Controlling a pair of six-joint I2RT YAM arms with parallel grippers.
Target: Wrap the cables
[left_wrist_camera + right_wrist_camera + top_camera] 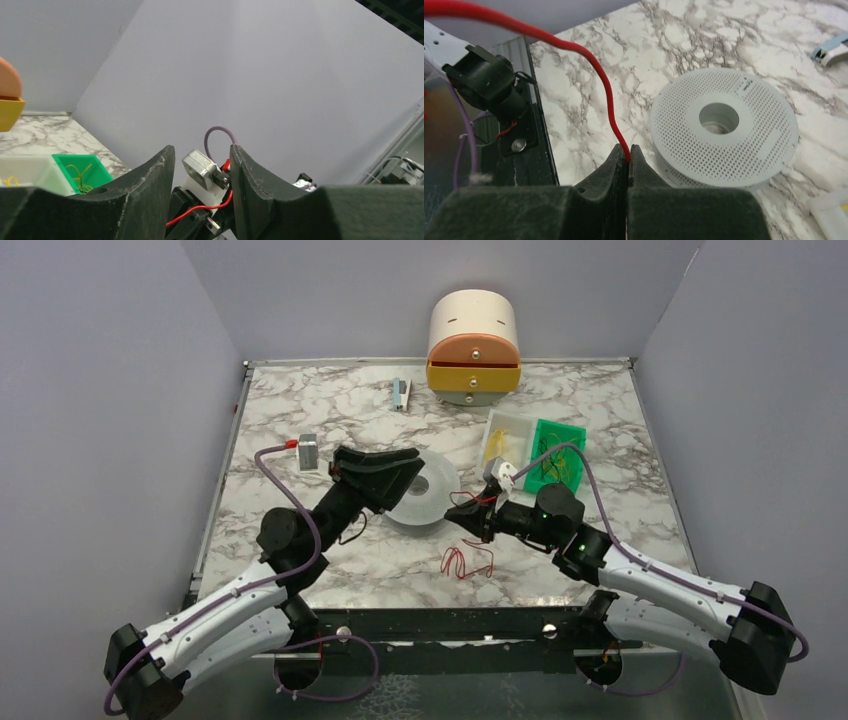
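Marble counter point(330, 410) — right claw point(628, 155) clenched on red cable point(594, 55); perforated spool point(724, 120) just ahead-left of it — left claw point(201, 150) released, nearer the spool.

Spool point(432, 496) midway; cables point(466, 562) before it, slightly right. Trays point(557, 425) side by side, right of spool. Drawers point(473, 375) behind, at rear.

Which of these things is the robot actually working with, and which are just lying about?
In use: red cable pinched in right gripper; white spool, probably; open left gripper.
Lying about: drawer box, green tray, white tray, small blue-white item.
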